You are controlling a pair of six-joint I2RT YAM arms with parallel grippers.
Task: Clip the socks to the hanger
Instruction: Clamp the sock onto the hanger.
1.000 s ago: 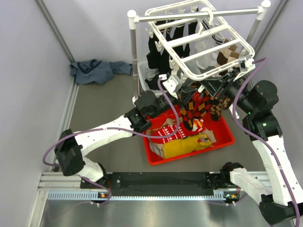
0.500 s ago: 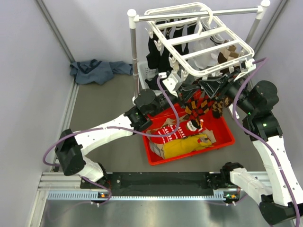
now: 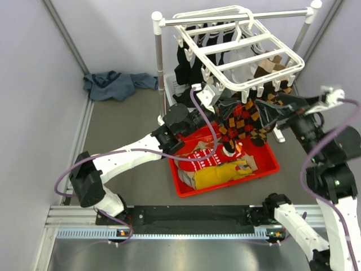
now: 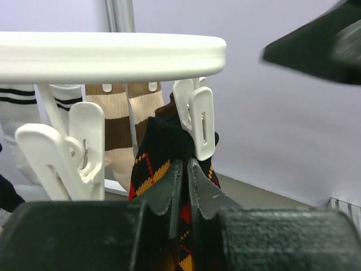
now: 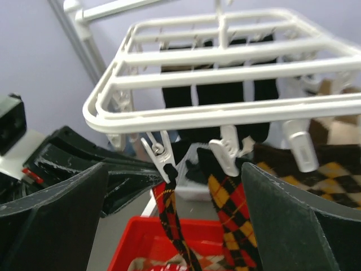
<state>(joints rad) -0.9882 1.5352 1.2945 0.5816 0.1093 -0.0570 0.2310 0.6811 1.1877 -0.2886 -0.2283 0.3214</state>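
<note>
The white hanger (image 3: 243,52) hangs from the rod with several socks clipped under it. Two black argyle socks with red and orange diamonds (image 3: 241,125) dangle from its front edge. My left gripper (image 3: 221,110) is shut on one black argyle sock (image 4: 153,158), just under the white clip (image 4: 201,122) that bites the sock's top. My right gripper (image 5: 175,169) is open wide and holds nothing. In the right wrist view it faces the two hanging argyle socks (image 5: 231,206), each in its own clip (image 5: 162,155). Brown and cream socks (image 4: 119,121) hang behind.
A red bin (image 3: 272,165) with more socks, red and yellow among them, sits under the hanger. The rack's white post (image 3: 158,62) stands at the left of the hanger, with a white basket (image 3: 178,86) behind it. A blue cloth (image 3: 117,83) lies on the floor at the far left.
My right gripper has opened wide and drawn back to the right, away from the clips. The hanger has swung a little. My left gripper still holds the sock.
</note>
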